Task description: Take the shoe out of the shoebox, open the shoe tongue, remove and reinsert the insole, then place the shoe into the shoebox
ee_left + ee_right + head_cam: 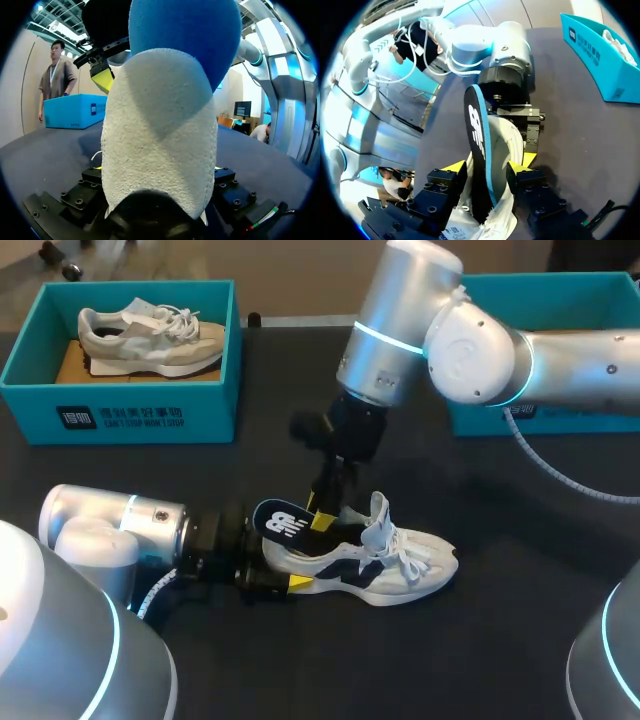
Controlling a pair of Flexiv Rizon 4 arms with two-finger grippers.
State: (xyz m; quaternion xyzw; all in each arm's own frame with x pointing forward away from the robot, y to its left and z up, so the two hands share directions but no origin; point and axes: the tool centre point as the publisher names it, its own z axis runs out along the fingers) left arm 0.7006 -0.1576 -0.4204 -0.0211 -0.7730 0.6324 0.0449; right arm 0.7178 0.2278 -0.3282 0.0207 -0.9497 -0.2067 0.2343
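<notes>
Two pincers work on one white and navy shoe point(385, 562), which lies on its sole on the dark counter point(480, 640), toe pointing away from the left arm. The left pincer point(285, 580) is clamped across the heel of the shoe, one finger on each side. The right pincer point(322, 515) comes down over the shoe's opening, half open and still closing around the dark blue insole point(280, 523), which stands on edge, its heel end raised above the collar and its fore part hidden inside the shoe.

Handling, as judged: the insole looks thin, light and pliant, so it should bend freely and may fold if pushed end-on. Its flat faces near the heel end offer the surest hold. The shoe appears light, with a soft upper and a firmer sole and heel cup, which makes the heel the sound place to brace it.

Surroundings: loose white laces point(405, 552) and the raised tongue point(378, 515) crowd the opening ahead of the insole and could snag it. Well beyond the heel of the shoe stands a teal shoebox point(120, 415) holding a grey shoe point(150, 338). A second teal box point(570, 420) lies beyond the toe, partly behind the right arm.
</notes>
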